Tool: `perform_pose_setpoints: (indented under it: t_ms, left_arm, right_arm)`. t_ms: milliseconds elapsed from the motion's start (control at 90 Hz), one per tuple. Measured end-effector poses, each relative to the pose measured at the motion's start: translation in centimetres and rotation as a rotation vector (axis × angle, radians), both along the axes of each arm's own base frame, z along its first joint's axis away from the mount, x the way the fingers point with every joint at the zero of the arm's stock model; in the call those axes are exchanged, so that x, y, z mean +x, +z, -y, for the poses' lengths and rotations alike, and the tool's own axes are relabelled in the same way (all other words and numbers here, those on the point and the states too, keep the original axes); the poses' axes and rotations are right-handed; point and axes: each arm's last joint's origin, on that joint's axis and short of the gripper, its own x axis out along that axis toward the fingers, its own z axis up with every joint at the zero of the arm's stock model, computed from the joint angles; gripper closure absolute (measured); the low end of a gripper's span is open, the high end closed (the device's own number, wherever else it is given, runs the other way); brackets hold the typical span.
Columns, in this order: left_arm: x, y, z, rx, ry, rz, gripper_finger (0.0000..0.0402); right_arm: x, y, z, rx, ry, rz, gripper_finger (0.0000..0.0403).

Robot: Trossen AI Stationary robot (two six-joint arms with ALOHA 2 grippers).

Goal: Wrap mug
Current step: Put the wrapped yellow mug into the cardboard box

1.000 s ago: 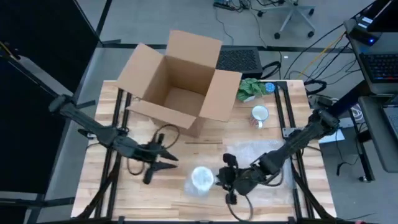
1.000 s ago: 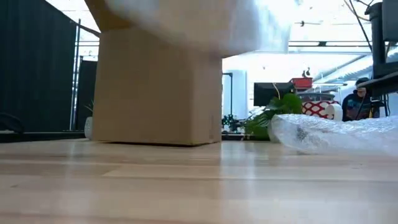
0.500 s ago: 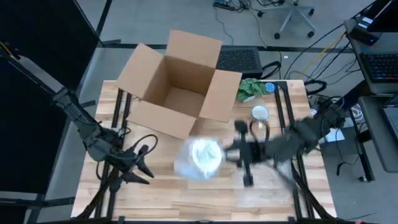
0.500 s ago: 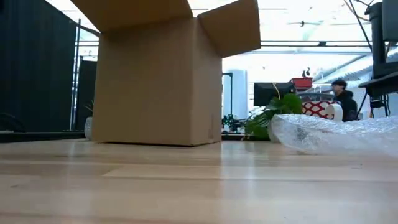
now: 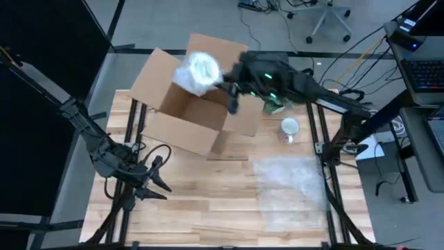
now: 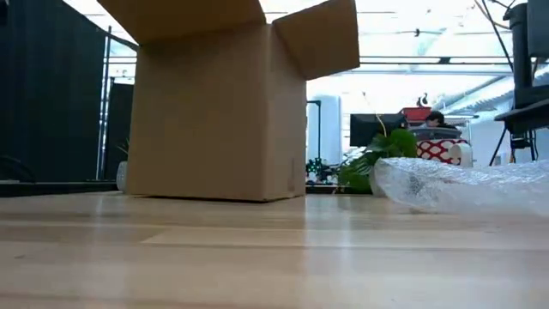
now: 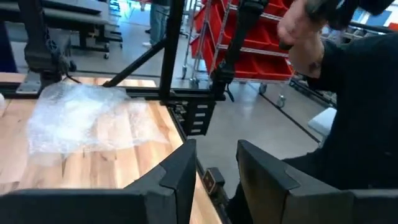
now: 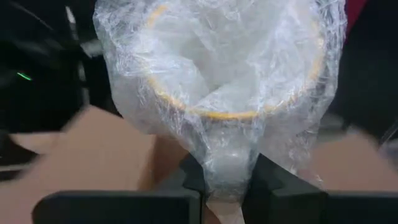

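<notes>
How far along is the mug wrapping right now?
Done: one mug is wrapped in bubble wrap. In hand: the right gripper holds it above the open cardboard box. Left: releasing it into the box; a bare white mug and a bubble wrap sheet remain on the table. The left gripper waits open.

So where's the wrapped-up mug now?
In the high view the wrapped mug hangs over the open cardboard box at the table's far side, held by the right gripper.

Two dark jointed arms; green light, seemingly, on right arm (image 5: pixel 291 80).
</notes>
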Motion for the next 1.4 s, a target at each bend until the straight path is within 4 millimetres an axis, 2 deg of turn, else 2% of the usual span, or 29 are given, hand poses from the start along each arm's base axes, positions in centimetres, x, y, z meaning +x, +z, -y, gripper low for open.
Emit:
perform_pose_setpoints:
  t_ms: [133,322,444,689,878,1111,1400]
  left_arm:
    - [0.0,0.0,0.0,0.001,0.000,-0.001,0.0297]
    - [0.0,0.0,0.0,0.000,0.000,-0.001,0.0297]
    - [0.0,0.0,0.0,0.002,0.000,0.000,0.0297]
    - [0.0,0.0,0.0,0.006,0.001,0.002,0.0297]
    - [0.0,0.0,0.0,0.005,0.002,0.002,0.0297]
    - [0.0,0.0,0.0,0.001,0.003,0.000,0.0297]
    - [0.0,0.0,0.0,0.001,0.004,0.000,0.0297]
  right_arm:
    - [3.4,-5.5,3.9,0.070,-0.065,-0.145,0.0366]
    - [6.6,-11.9,7.1,0.178,-0.105,-0.254,0.0366]
    - [8.1,-15.4,8.0,0.227,-0.127,-0.307,0.0366]
    - [10.2,-20.9,8.8,0.309,-0.163,-0.377,0.0366]
    - [10.8,-23.4,9.1,0.325,-0.177,-0.433,0.0366]
    - [10.6,-24.4,9.0,0.339,-0.177,-0.501,0.0362]
    - [10.7,-24.3,9.1,0.339,-0.180,-0.472,0.0238]
